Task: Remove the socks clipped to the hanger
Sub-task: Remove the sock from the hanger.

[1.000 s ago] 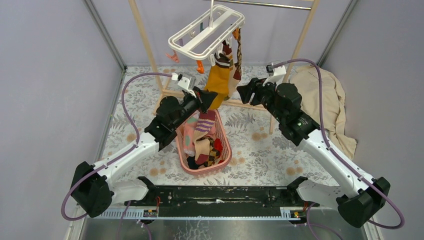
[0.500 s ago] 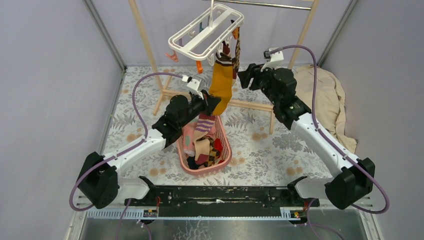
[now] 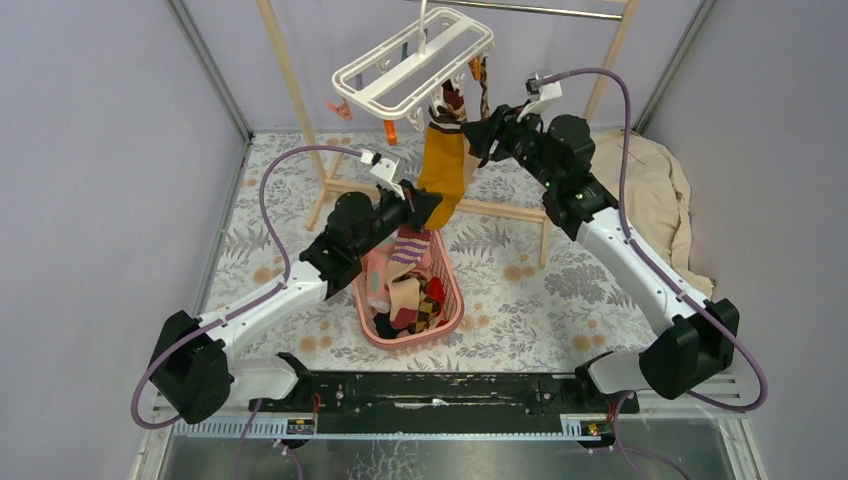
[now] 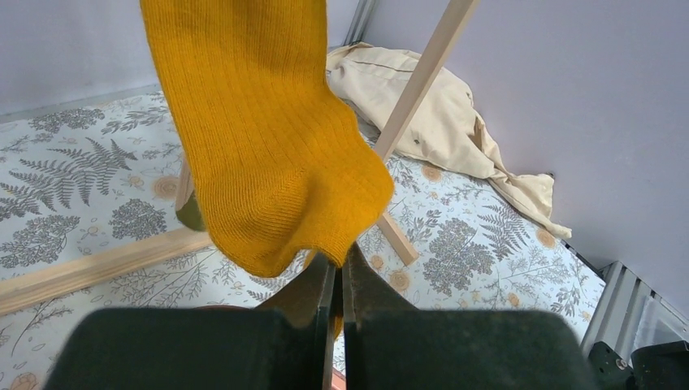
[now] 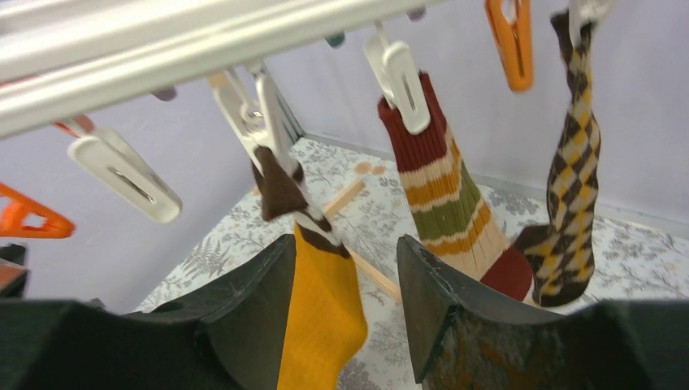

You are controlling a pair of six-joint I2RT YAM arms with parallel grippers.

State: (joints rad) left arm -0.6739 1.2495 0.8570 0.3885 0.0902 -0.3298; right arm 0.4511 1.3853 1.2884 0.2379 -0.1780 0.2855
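Observation:
The white hanger (image 3: 410, 65) hangs from the metal rod with three socks clipped on. The mustard sock (image 3: 440, 165) hangs from a white clip (image 5: 260, 122); it also shows in the left wrist view (image 4: 260, 146) and the right wrist view (image 5: 321, 325). My left gripper (image 3: 428, 205) is shut on its toe (image 4: 337, 260). My right gripper (image 3: 482, 128) is open just below the clips, its jaws on either side of the mustard sock's upper part (image 5: 345, 268). A striped sock (image 5: 443, 195) and an argyle sock (image 5: 573, 179) hang to the right.
A pink basket (image 3: 448, 300) with several socks stands under the hanger. The wooden rack's legs (image 3: 290, 80) and floor bar (image 3: 500, 210) frame the area. A beige cloth (image 3: 650, 200) lies at the right. Empty orange clips (image 5: 508, 36) dangle from the hanger.
My right gripper has risen and moved back, up to the clips by the mustard sock. My left gripper has stayed closed on the sock's toe and barely moved. The hanger swung a little.

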